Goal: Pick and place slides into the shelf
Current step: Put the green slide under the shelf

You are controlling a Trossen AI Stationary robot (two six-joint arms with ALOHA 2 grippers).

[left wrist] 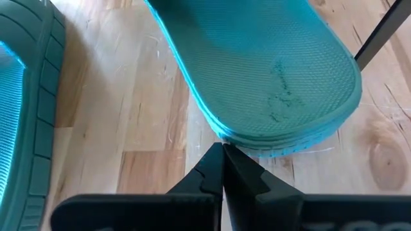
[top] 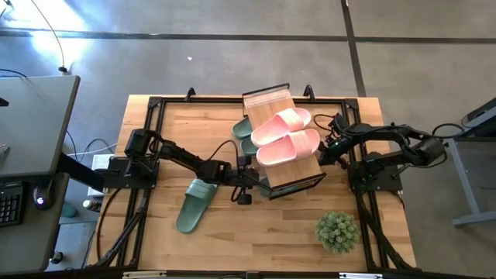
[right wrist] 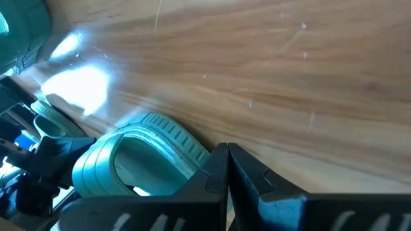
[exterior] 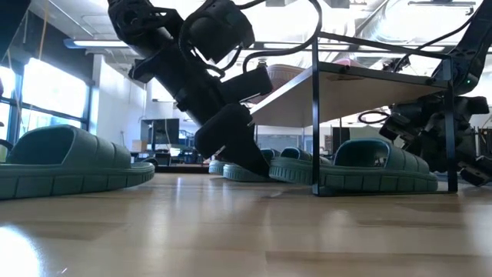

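lab-like workroom: concrete floor, desk with keyboard

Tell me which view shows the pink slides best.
High view: both pink slides lie fully visible side by side on top of the shelf. Low view shows only a pinkish edge above the shelf board, mostly hidden by the left arm. Neither wrist view shows them, only green slides and tabletop.

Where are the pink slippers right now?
The pink slides lie side by side on top of the shelf, near the table's middle in the high view, with green slides tucked underneath.
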